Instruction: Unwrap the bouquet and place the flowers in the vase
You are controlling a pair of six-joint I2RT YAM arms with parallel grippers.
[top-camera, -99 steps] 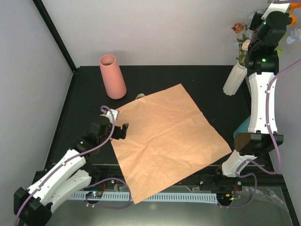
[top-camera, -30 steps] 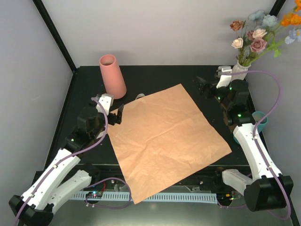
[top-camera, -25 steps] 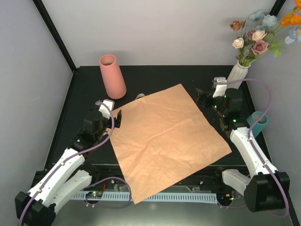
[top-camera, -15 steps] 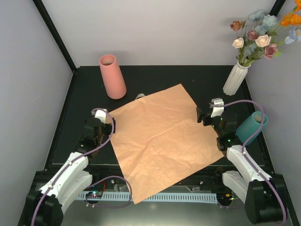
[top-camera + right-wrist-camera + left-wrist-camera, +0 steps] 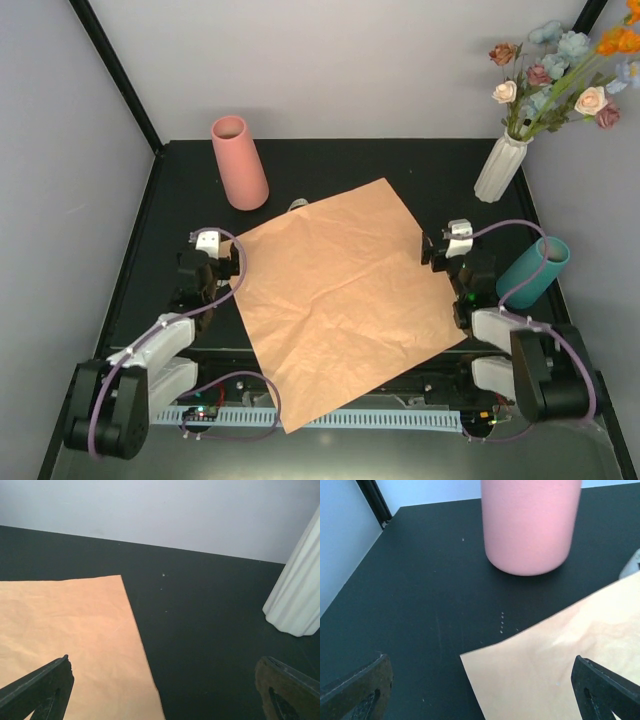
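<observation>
**Both arms low at the near side of the black surface (image 5: 400, 170).** The left tool (image 5: 222, 262), jaws spread fully, grips nothing and hovers at the left corner of the flat paper sheet (image 5: 345, 300). The right tool (image 5: 440, 250), equally wide and empty, sits just beside the sheet's right edge. The flowers (image 5: 560, 70) stand in the white ribbed vase (image 5: 497, 168), far right. Only the overhead view shows the blooms and the teal cylinder (image 5: 532, 272). The right wrist view catches just the vase's base. The left wrist view shows the pink vase (image 5: 530, 525).
</observation>
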